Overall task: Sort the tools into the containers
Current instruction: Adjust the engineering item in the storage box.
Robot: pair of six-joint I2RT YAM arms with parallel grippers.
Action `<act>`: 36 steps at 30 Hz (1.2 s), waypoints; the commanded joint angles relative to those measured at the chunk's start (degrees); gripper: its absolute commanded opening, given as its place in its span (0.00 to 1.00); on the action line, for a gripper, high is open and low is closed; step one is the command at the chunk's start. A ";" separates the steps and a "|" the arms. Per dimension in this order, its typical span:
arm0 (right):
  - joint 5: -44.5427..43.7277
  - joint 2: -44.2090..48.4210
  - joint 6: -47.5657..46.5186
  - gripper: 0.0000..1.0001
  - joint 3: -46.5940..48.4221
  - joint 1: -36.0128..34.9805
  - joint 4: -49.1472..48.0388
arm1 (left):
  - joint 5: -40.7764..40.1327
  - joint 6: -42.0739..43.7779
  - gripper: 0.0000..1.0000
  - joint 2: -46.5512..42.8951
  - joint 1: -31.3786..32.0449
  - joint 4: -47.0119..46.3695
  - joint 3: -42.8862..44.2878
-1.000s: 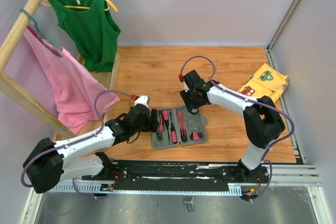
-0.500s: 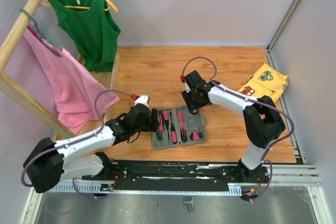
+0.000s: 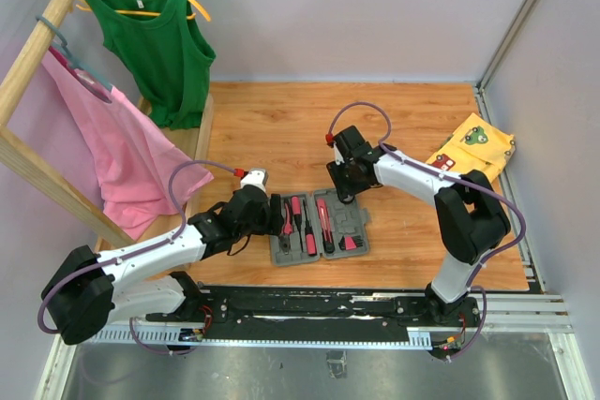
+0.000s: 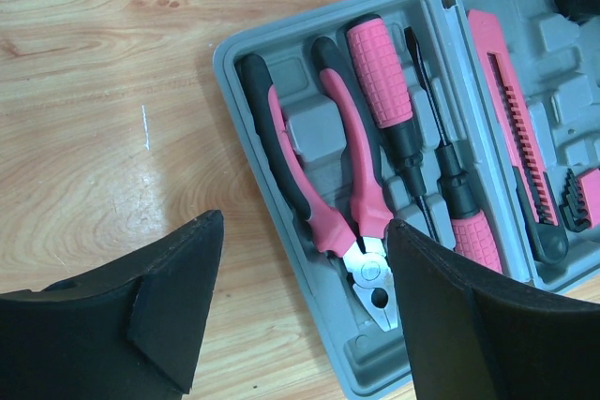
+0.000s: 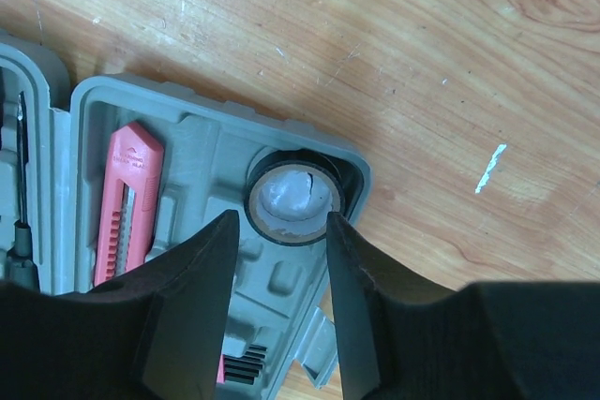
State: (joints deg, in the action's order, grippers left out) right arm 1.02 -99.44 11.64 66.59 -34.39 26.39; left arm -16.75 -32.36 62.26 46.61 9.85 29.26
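My right gripper (image 5: 281,220) hung with jaws apart, gripping nothing, just above the round black roll with a white centre (image 5: 292,196). The roll sat in the corner recess of the flat grey plastic hinged case (image 5: 216,138). I judged it light, stiff and smooth-sided, best pinched across its outer rim. My left gripper (image 4: 302,231) was spread wide and empty over the case's other half, where pink-and-black pliers (image 4: 319,185), a fat pink-handled screwdriver (image 4: 380,72) and a slim one (image 4: 473,236) lay in moulded slots. The pink cutter (image 4: 511,110) and small black bits (image 4: 577,199) shared the roll's half.
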 commanded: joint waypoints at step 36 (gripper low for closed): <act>1.66 -2.35 0.49 0.43 -2.15 1.97 -2.19 | 0.23 0.27 0.73 0.67 -0.29 -1.39 1.37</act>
State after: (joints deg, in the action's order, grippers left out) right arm 2.26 -99.96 11.79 65.65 -33.23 24.58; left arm -16.60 -32.36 62.96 46.61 9.52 29.26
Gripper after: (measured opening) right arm 0.429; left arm 0.732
